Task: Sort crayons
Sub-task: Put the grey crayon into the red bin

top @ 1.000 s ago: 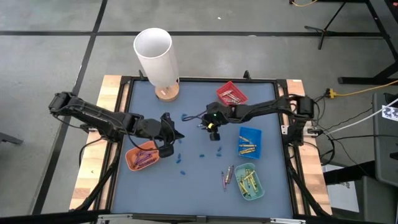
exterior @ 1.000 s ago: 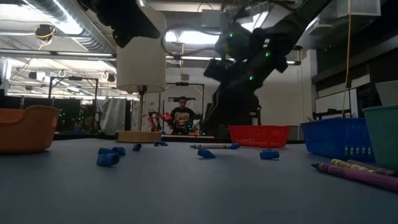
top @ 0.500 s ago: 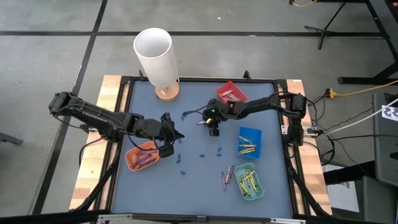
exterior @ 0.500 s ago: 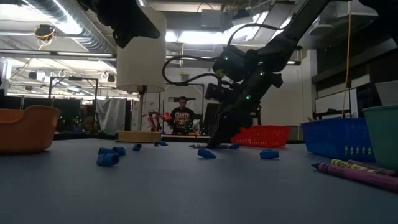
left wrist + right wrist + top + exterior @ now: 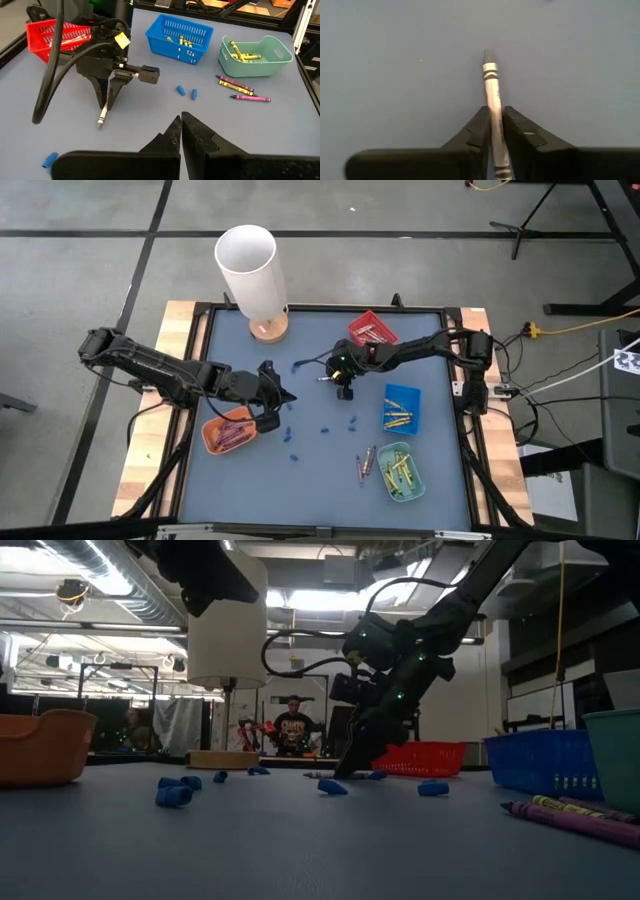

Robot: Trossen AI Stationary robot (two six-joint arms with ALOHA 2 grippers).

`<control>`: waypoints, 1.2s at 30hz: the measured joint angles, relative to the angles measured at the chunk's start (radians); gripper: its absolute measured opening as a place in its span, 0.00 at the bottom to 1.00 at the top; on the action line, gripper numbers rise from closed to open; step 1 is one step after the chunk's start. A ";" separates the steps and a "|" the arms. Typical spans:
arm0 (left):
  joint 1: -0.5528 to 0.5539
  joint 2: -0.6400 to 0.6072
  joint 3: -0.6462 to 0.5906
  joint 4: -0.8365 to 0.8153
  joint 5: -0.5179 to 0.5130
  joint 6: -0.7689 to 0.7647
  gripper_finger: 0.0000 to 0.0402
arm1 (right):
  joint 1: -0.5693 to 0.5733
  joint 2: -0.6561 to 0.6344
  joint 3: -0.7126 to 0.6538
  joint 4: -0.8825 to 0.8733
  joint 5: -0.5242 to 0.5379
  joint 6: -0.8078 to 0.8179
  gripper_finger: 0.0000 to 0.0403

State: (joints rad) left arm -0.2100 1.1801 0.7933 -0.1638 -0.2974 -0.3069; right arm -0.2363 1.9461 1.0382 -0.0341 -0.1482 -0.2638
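Note:
A silver-grey crayon [image 5: 491, 85] lies on the blue table mat left of the red tray [image 5: 372, 330], which holds silver crayons. My right gripper [image 5: 340, 383] is down at the mat and closed on the crayon. The blue tray [image 5: 402, 408] holds gold-orange crayons, the teal tray [image 5: 400, 470] yellow ones and the orange tray [image 5: 228, 432] purple-pink ones. A few loose crayons [image 5: 366, 465] lie flat on the mat left of the teal tray. My left gripper [image 5: 181, 125] is shut on nothing, above the mat just right of the orange tray. My right gripper pinches the silver-grey crayon's wrapped middle [image 5: 493, 112] between its two fingers [image 5: 480, 125]. The fingers slant down from the table's right side and lie along the crayon. Its pointed end [image 5: 100, 121] sticks out past the fingertips and rests on the mat.
A tall white tube [image 5: 250, 268] stands on a wooden disc at the far left of the mat. Small blue bits [image 5: 290, 442] are scattered over the middle of the mat. A black frame [image 5: 196, 360] rims the mat. A person stands in the room beyond the table.
My right gripper has come down to the mat and shifted a little toward the far left, stopping at the silver-grey crayon. The crayon has stayed on the mat.

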 joint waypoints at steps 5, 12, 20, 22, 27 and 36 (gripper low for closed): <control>0.000 0.000 0.000 0.000 0.000 0.000 0.00 | 0.000 0.000 -0.002 0.015 -0.002 0.000 0.05; 0.000 0.000 0.000 0.000 -0.001 0.000 0.00 | 0.000 -0.002 -0.002 0.023 -0.002 0.000 0.07; 0.000 0.000 0.000 -0.004 -0.001 0.000 0.00 | 0.000 -0.050 0.075 -0.132 0.007 -0.003 0.09; 0.000 0.000 0.000 -0.004 -0.002 0.000 0.00 | 0.000 -0.061 0.120 -0.204 0.013 -0.010 0.09; 0.000 0.000 0.000 -0.004 -0.002 0.000 0.00 | 0.000 -0.061 0.274 -0.462 0.095 -0.087 0.09; 0.000 0.000 0.000 -0.004 -0.002 0.000 0.00 | 0.000 -0.063 0.489 -0.803 0.464 -0.137 0.09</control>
State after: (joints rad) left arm -0.2100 1.1801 0.7933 -0.1677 -0.2990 -0.3065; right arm -0.2363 1.8828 1.5267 -0.8375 0.3161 -0.4004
